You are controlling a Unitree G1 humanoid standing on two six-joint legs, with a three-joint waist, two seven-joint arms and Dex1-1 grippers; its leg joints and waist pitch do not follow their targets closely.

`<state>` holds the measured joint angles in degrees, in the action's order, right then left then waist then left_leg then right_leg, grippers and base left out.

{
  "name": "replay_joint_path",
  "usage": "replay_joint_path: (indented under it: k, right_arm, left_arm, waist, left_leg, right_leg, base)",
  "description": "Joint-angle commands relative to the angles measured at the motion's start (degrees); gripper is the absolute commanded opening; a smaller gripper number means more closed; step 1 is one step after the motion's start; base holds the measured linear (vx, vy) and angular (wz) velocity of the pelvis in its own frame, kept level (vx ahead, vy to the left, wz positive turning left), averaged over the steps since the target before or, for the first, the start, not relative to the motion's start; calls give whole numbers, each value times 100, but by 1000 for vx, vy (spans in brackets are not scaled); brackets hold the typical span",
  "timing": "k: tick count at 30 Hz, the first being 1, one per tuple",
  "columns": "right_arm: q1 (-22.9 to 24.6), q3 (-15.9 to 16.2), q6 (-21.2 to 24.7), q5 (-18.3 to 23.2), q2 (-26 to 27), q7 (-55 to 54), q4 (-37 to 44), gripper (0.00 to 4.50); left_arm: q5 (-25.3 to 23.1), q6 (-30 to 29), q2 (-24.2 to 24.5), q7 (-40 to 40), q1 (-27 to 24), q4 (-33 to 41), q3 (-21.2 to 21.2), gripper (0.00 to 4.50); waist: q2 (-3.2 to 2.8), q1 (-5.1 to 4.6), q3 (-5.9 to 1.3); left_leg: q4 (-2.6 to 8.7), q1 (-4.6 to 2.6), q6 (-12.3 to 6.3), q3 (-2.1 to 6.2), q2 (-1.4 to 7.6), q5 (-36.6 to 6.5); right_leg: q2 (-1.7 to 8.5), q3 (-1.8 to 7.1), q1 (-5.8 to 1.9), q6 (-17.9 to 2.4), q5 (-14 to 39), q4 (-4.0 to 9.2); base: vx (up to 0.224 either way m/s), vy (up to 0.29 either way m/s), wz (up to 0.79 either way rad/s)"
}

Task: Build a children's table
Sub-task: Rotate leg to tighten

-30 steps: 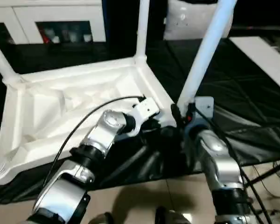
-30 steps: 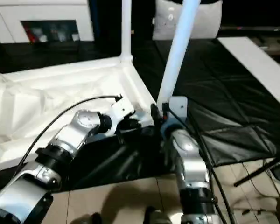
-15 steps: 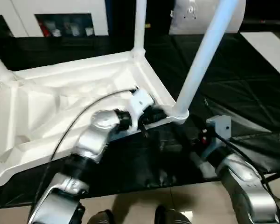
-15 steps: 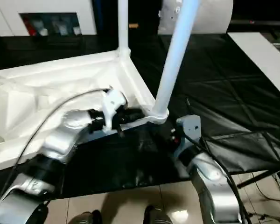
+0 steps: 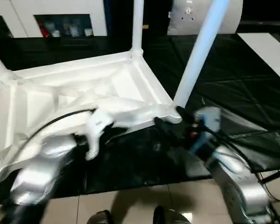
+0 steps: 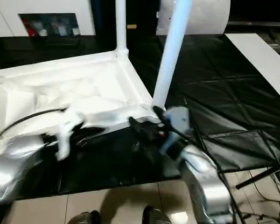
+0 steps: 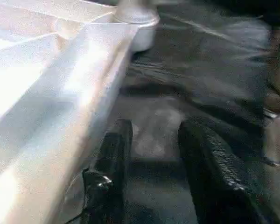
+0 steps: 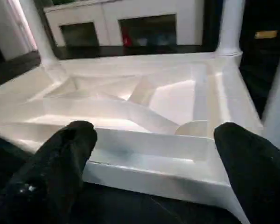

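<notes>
The children's table (image 5: 74,93) is lying upside down on the black sheet (image 5: 242,88) in front of me, ribbed underside facing up, legs pointing skyward. One leg (image 5: 199,56) rises from the near corner socket at about 3 o'clock of the top, another leg (image 5: 137,25) stands at the far corner around 1 o'clock, and a third (image 5: 0,67) pokes up at the far corner near 10 o'clock.

My right gripper (image 8: 154,172) is right there at the near edge, just beside that near corner socket, fingers (image 8: 60,158) spread wide apart, the table's rim sitting across the gap between them but nothing clamped. From the head it shows at about 3 to 4 o'clock of the top (image 5: 170,126).

My left gripper (image 7: 151,154) is down alongside the near side wall of the table, fingers (image 7: 112,154) apart with bare black sheet between them; one finger runs close along the white wall, and I cannot tell whether it touches. The corner socket (image 7: 135,21) sits ahead of it.

Behind, at 12 o'clock, a white cabinet (image 5: 60,18); at 2 o'clock a flat white board (image 5: 266,46) on the sheet
</notes>
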<state>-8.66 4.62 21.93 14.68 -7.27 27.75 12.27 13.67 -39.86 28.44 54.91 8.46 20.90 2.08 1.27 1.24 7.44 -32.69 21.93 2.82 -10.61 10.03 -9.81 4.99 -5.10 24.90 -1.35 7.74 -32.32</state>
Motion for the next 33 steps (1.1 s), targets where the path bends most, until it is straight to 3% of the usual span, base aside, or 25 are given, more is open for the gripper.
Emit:
replay_joint_path:
  k: [1,4,5,8,11,14,15,16,17,22,23,24,26,28,29,31,33]
  right_arm:
    - [-154,112,55,-194,29,-71,-269,450]
    - [-468,259,86,-401,126,-233,-662,450]
    - [-743,233,175,-466,298,-531,-991,450]
    - [-1107,14,234,-528,607,-1160,-1482,450]
    - [-1420,-299,41,-528,873,-1736,-1975,450]
    - [-1674,-686,-136,-452,1049,-2255,-2441,450]
    - [-1742,-810,-186,-430,1101,-2421,-2576,450]
    - [-1799,-937,-251,-421,1094,-2574,-2686,450]
    - [-1878,-1124,-338,-401,1056,-2780,-2847,450]
    - [-2051,-1660,-680,-351,708,-3203,-3296,450]
    - [-2081,-1742,-734,-352,605,-3229,-3377,450]
    - [-2081,-1742,-734,-352,605,-3229,-3377,450]
    - [-2189,-1915,-900,-456,148,-3244,-3682,450]
    - [-2228,-1967,-937,-466,48,-3256,-3768,450]
    - [-2354,-2124,-1069,-453,-267,-3241,-4010,450]
    - [-2449,-2205,-1206,-458,-525,-3207,-4232,450]
    - [-2510,-2213,-1322,-477,-745,-3069,-4403,450]
  left_arm:
    - [185,-377,203,150,-220,483,-45,219]
    - [97,-649,530,127,-607,778,-30,219]
    - [-150,-860,602,-149,-794,770,-59,219]
    - [-485,-1177,556,-649,-885,593,-137,219]
    - [-503,-1600,661,-944,-916,640,-134,219]
    - [-579,-1720,723,-1182,-954,632,-56,219]
    - [-643,-1720,734,-1257,-973,626,-17,219]
    - [-787,-1628,731,-1367,-979,558,35,219]
    - [-975,-1453,695,-1530,-977,439,85,219]
    - [-1173,-994,461,-1990,-941,185,111,219]
    - [-1211,-938,462,-2050,-940,159,158,219]
    - [-1211,-938,462,-2050,-940,159,158,219]
    - [-1249,-780,372,-2220,-887,67,174,219]
    - [-1243,-756,334,-2273,-857,44,164,219]
    - [-1297,-609,263,-2379,-756,-32,202,219]
    - [-1339,-421,182,-2451,-702,-94,209,219]
    - [-1294,-257,73,-2525,-694,-107,163,219]
  waist:
    - [-31,-7,-353]
    - [-37,-1,-376]
    - [-53,3,-376]
    - [-54,-9,-400]
    - [-74,28,-428]
    - [-67,19,-423]
    - [-126,20,-392]
    - [-109,18,-395]
    - [-72,34,-396]
    - [-82,57,-378]
    - [-51,95,-400]
    - [-48,89,-377]
    - [-38,115,-399]
    - [-30,136,-402]
    - [-23,134,-385]
    - [-16,137,-407]
    - [-15,142,-405]
  left_leg:
    - [444,-142,-113,123,308,-1740]
    - [448,-140,-51,127,304,-1664]
    - [443,-136,-52,116,286,-1622]
    - [424,-153,36,109,266,-1585]
    - [409,-183,87,107,260,-1615]
    - [421,-149,112,123,243,-1654]
    - [428,-174,146,118,241,-1810]
    - [422,-184,154,116,237,-1885]
    - [421,-194,152,120,234,-1919]
    - [419,-246,191,122,221,-2165]
    - [402,-267,164,126,223,-2192]
    - [409,-265,167,129,219,-2257]
    - [396,-278,184,141,212,-2292]
    - [382,-263,158,126,206,-2195]
    - [395,-199,125,148,192,-2149]
    - [371,-220,96,136,184,-2111]
    - [360,-176,26,134,181,-1999]
  right_leg:
    - [309,332,-260,-810,2491,378]
    - [308,343,-272,-735,2457,360]
    - [296,350,-272,-707,2381,364]
    - [284,360,-265,-691,2264,342]
    - [272,360,-257,-650,2199,320]
    - [260,348,-287,-658,2073,288]
    - [249,352,-247,-626,2153,322]
    - [247,348,-247,-609,2208,325]
    - [248,346,-250,-520,2313,345]
    - [240,331,-211,-360,2689,400]
    - [261,326,-212,-325,2859,411]
    - [248,317,-204,-294,2971,428]
    - [256,299,-223,-230,3121,441]
    - [257,311,-218,-239,3041,439]
    - [262,284,-259,-190,3116,436]
    - [251,281,-247,-171,3092,446]
    - [264,276,-268,-212,3007,435]
  base:
    - [0,0,0]
    - [0,0,0]
    - [0,0,0]
    - [0,0,0]
    - [0,0,0]
    - [0,0,0]
    - [0,0,0]
    - [0,0,0]
    - [0,0,0]
    - [0,0,0]
    - [0,0,0]
    - [0,0,0]
    - [0,0,0]
    - [0,0,0]
    - [0,0,0]
    - [0,0,0]
    - [0,0,0]
